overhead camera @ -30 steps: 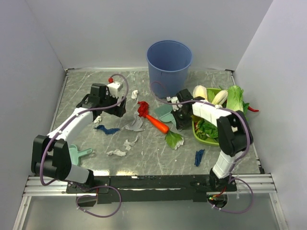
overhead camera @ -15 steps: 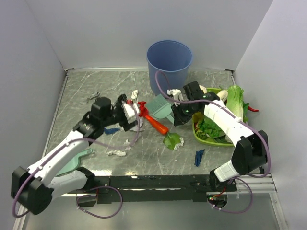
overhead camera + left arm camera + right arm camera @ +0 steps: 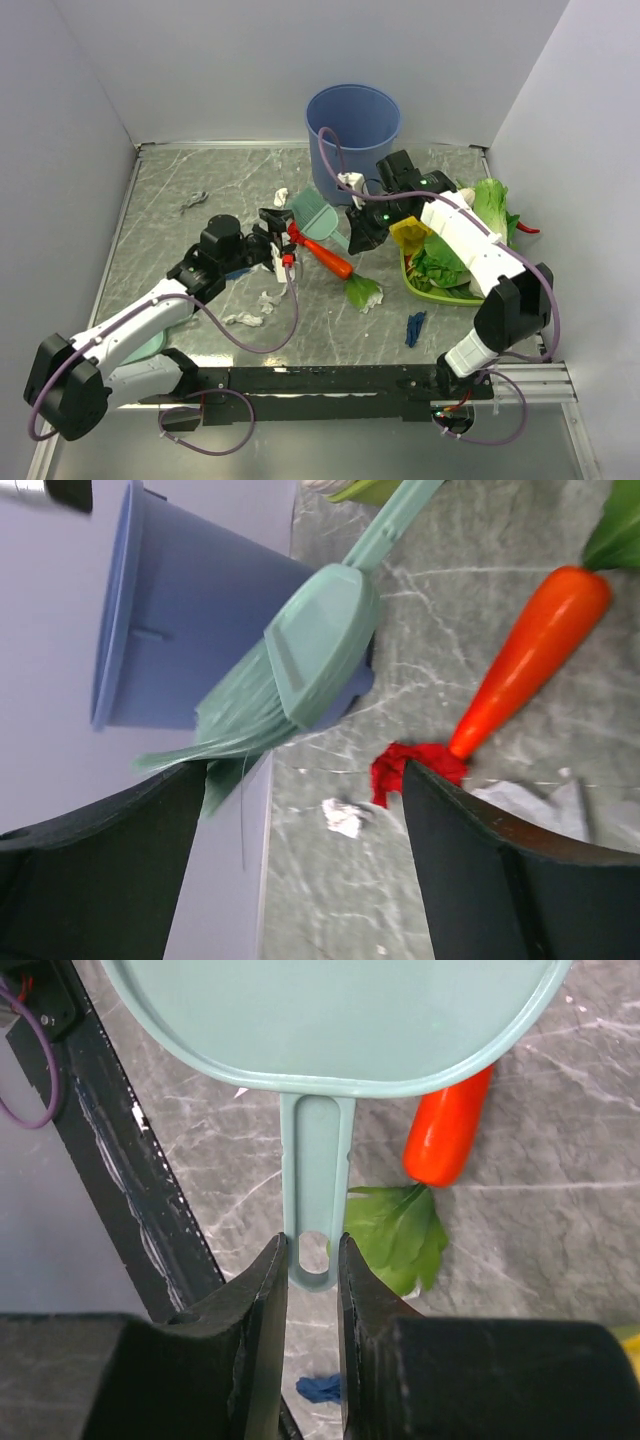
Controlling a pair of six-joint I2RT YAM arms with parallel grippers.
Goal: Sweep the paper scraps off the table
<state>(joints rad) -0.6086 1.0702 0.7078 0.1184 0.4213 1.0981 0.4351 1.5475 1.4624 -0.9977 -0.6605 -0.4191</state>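
Paper scraps lie on the table (image 3: 160, 240): a red one (image 3: 297, 228) at the carrot's tip, white ones (image 3: 281, 196) (image 3: 243, 319) (image 3: 267, 299), a grey one (image 3: 192, 202) and a dark blue one (image 3: 414, 328). My left gripper (image 3: 281, 238) is open and empty, high above the table at the teal brush's bristles, with a white scrap (image 3: 341, 817) between its jaws' line of sight. My right gripper (image 3: 357, 226) is shut on the handle (image 3: 316, 1190) of the teal brush (image 3: 315, 210), held in the air in front of the bin. The second dark blue scrap is partly hidden.
A blue bin (image 3: 352, 125) stands at the back centre. An orange carrot (image 3: 328, 257) with green leaves (image 3: 362, 292) lies mid-table. A green tray (image 3: 410, 275) of vegetables sits at the right. A teal dustpan (image 3: 152, 343) lies partly under my left arm.
My left arm swung from the back left toward the centre, its gripper now at the brush's bristles. My right gripper lifted the brush off the table and carried it left, toward the bin.
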